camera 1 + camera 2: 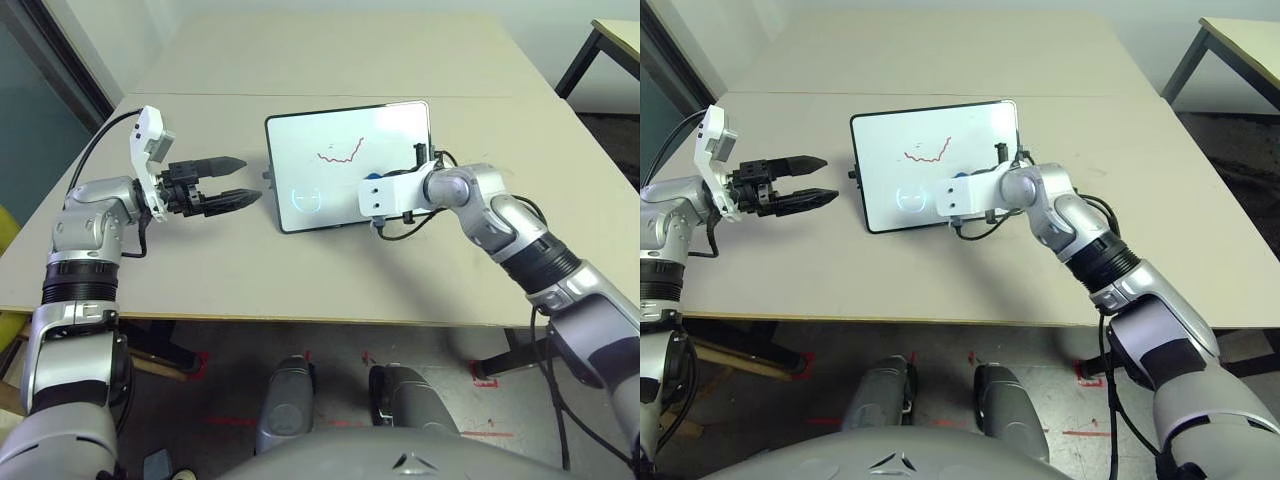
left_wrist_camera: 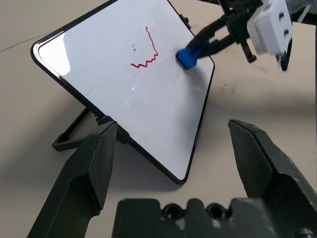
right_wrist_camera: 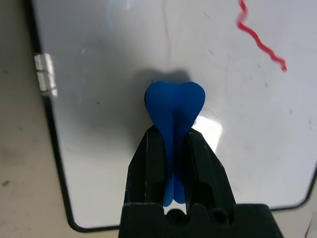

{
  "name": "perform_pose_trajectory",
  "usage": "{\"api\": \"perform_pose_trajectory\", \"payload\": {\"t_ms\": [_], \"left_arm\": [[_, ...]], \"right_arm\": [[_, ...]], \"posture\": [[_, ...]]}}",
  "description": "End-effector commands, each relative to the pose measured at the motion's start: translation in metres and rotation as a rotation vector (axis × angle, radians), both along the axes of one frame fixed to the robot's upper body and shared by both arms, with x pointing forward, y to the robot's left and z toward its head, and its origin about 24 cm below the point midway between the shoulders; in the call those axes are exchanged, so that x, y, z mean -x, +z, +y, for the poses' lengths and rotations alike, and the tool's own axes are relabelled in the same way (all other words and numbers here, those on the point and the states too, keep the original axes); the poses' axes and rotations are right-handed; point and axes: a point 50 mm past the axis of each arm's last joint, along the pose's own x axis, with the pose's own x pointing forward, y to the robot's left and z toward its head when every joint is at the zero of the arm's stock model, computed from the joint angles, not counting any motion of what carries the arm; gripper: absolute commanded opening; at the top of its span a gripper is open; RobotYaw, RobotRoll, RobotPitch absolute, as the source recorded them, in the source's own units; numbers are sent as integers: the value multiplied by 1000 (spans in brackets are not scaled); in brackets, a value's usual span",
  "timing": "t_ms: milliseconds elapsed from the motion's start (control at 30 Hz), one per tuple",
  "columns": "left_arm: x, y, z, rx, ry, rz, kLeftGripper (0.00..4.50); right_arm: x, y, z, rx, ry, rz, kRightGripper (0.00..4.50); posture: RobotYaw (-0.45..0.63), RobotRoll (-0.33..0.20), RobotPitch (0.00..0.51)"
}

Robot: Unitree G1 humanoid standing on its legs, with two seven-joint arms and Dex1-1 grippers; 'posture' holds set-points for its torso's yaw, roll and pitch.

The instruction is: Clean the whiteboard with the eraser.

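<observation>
We had the small bright blue eraser (image 3: 174, 106) clenched in our right gripper (image 3: 174, 144) and pressed near the edge of the white black-framed whiteboard (image 1: 340, 140), propped tilted on the beige table (image 1: 300, 270). The red squiggle (image 1: 340, 153) was not yet wiped, so next we judged a sweep across it was needed. Our left gripper (image 1: 235, 182) hovered released beside the board.

One whiteboard (image 1: 340, 160), one eraser (image 3: 174, 106), one red squiggle (image 1: 340, 154) and two grippers are counted.

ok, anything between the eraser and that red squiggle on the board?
Nothing visible. The right claw is shut on the eraser over the whiteboard, and only bare white surface lies between it and the red squiggle. The left claw hangs open off the board's side, out of the path.
</observation>
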Motion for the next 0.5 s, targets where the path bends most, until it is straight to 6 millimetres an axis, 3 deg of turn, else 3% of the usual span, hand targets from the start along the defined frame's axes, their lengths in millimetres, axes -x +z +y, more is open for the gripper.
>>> {"api": "perform_pose_trajectory", "payload": {"t_ms": [33, 233, 500], "left_arm": [[-1, 2, 3, -20, 1, 7, 4500], [-1, 3, 3, -18, 2, 4, 4500], [0, 4, 4, -23, 6, 1, 4500]], "right_arm": [[-4, 22, -4, -49, -16, -45, 297], [-15, 46, -2, -92, -20, -130, 297], [-25, 38, 9, -70, -9, -126, 297]], "posture": [[283, 0, 76], [284, 0, 74], [292, 0, 72]]}}
